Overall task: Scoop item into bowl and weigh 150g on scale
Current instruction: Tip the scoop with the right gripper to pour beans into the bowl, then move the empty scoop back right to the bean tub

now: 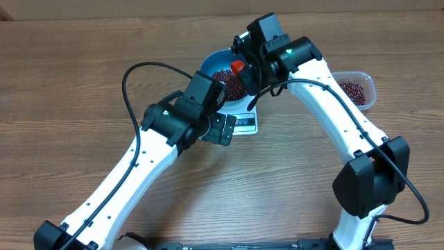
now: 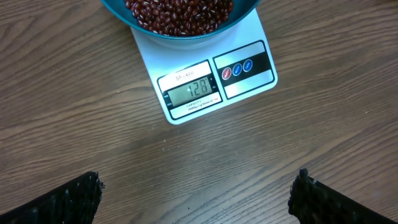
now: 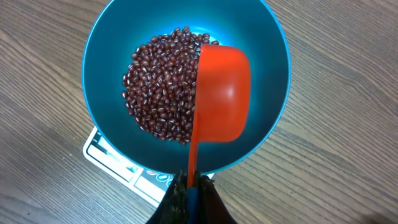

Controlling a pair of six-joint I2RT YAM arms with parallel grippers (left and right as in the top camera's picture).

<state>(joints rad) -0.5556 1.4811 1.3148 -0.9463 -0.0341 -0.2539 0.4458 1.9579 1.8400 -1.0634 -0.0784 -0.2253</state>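
Hovering well above the table in front of the scale (image 2: 208,84), the left gripper (image 2: 198,180) is standing wide open and holding nothing. The scale's display is showing what looks like 128, which is short of the target. The bowl (image 3: 270,87) is sitting on the scale with a heap of beans (image 3: 158,93) lying in it. Above the heap, the scoop (image 3: 224,93) is hanging tipped inside the bowl, and the right gripper (image 3: 189,196) is clamping tight on its handle. More beans are waiting in the tub (image 1: 370,85), well off to the right. The gap to the target is looking small, so a full scoop is likely to overshoot it. A scoop resting on the rim could be falsifying the reading, and a hurried carry could be scattering beans.
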